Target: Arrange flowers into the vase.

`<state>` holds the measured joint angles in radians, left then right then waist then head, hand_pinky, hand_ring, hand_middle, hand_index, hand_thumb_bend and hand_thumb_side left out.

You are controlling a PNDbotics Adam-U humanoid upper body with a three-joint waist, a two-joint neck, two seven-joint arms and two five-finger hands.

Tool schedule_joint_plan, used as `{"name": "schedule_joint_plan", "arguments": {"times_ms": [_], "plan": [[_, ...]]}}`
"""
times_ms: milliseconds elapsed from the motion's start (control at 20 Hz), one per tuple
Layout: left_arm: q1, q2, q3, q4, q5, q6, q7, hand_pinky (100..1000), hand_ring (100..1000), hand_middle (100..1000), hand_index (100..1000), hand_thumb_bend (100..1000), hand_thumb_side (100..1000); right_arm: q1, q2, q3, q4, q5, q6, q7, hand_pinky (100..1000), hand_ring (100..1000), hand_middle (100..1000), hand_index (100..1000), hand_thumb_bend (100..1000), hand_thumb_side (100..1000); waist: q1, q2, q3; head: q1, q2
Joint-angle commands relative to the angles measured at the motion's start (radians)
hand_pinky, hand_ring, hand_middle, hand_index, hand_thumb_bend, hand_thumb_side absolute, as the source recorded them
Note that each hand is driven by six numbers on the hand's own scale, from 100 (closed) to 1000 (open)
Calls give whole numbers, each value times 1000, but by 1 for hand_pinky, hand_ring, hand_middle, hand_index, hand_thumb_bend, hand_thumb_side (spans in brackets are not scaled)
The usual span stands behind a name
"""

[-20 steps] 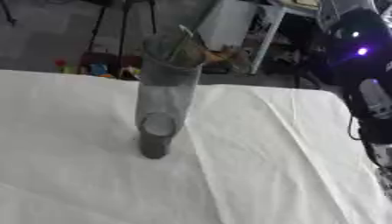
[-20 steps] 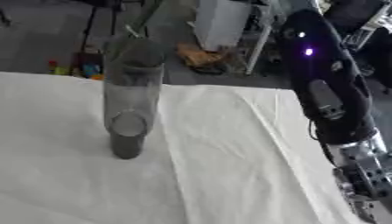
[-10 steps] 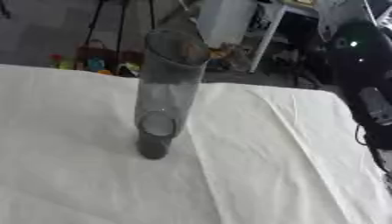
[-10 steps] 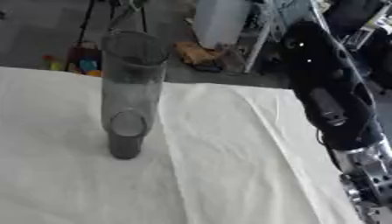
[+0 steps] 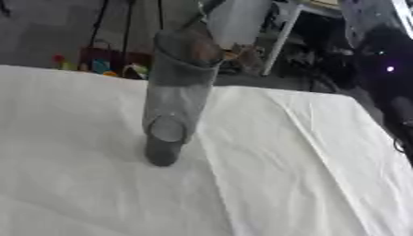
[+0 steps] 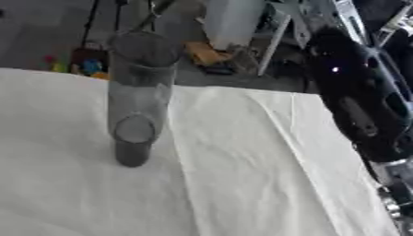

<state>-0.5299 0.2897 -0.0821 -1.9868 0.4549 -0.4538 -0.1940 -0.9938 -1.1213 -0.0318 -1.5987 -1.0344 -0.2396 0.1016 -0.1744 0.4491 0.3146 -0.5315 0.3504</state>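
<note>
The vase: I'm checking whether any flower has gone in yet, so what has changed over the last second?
Nothing on the table moved. The vase stands upright at the same spot on the white cloth; its shift in the pictures is the camera moving. The right arm has swung a little at the right edge. A flower stem shows at the vase's mouth.

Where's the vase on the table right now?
The vase stands upright on the white tablecloth, left of centre in both eye views, toward the table's far edge, with the robot's right arm off to its right.
</note>
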Motion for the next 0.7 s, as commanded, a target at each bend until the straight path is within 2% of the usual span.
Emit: {"name": "schedule_joint_plan", "arguments": {"times_ms": [50,400,700], "plan": [[-14,8,0,-13,-6,1,-1,767,685,716,859,104,897,-1,-48,-5,-24,38,-3,17,100,100,100,100,100,100,8,-20,-3,5,-8],[-17,4,-1,-13,-10,-1,-4,767,685,716,859,102,897,24,-52,-1,-37,92,-41,34,100,100,100,100,100,100,9,-10,-3,5,-17],[-18,2,-2,-13,-14,-1,-5,767,686,716,859,102,898,31,-53,9,-47,119,-52,60,100,100,100,100,100,100,9,-4,-2,8,-16]]}}
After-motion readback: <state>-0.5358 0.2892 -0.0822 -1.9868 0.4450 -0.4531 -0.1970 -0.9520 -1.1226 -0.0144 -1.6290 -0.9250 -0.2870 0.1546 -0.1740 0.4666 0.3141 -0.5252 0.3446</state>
